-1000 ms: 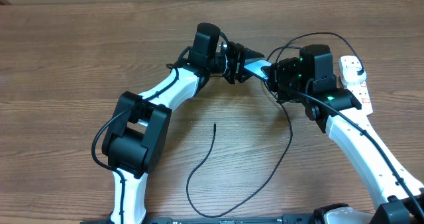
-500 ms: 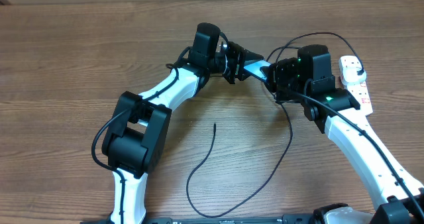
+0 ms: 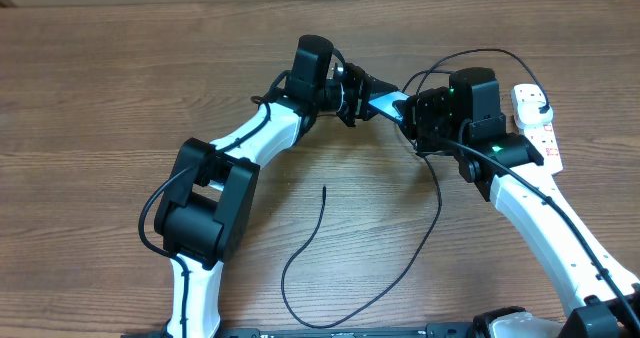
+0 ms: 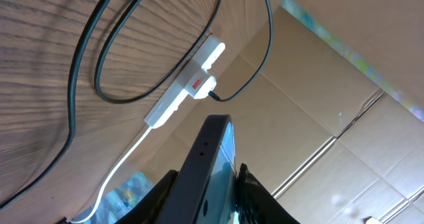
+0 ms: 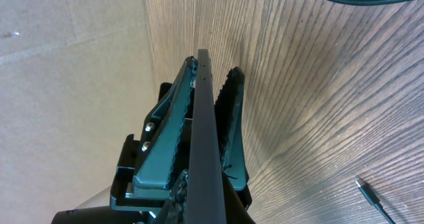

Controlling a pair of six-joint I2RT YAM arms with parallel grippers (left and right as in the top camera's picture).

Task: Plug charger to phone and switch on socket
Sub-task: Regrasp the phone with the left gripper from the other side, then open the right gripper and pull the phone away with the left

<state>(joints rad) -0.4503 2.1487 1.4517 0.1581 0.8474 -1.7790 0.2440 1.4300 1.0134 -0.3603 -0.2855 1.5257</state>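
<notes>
The phone (image 3: 385, 102), screen lit light blue, is held on edge above the table between both grippers. My left gripper (image 3: 362, 96) is closing on one end; the left wrist view shows the phone's dark edge (image 4: 212, 151) between its jaws (image 4: 207, 179). My right gripper (image 3: 412, 116) is shut on the other end; the right wrist view shows the phone edge-on (image 5: 202, 111) running up from its jaws (image 5: 202, 214). The charger cable (image 3: 410, 258) loops across the table, its free connector (image 3: 323, 188) lying apart, also seen in the right wrist view (image 5: 368, 193). Its black plug (image 3: 541, 107) sits in the white socket strip (image 3: 545, 143).
The socket strip with its white cord also shows in the left wrist view (image 4: 182, 95), with black cable loops (image 4: 99, 58) on the wood beside it. A cardboard wall (image 4: 318, 105) stands behind the table. The right arm lies just left of the strip.
</notes>
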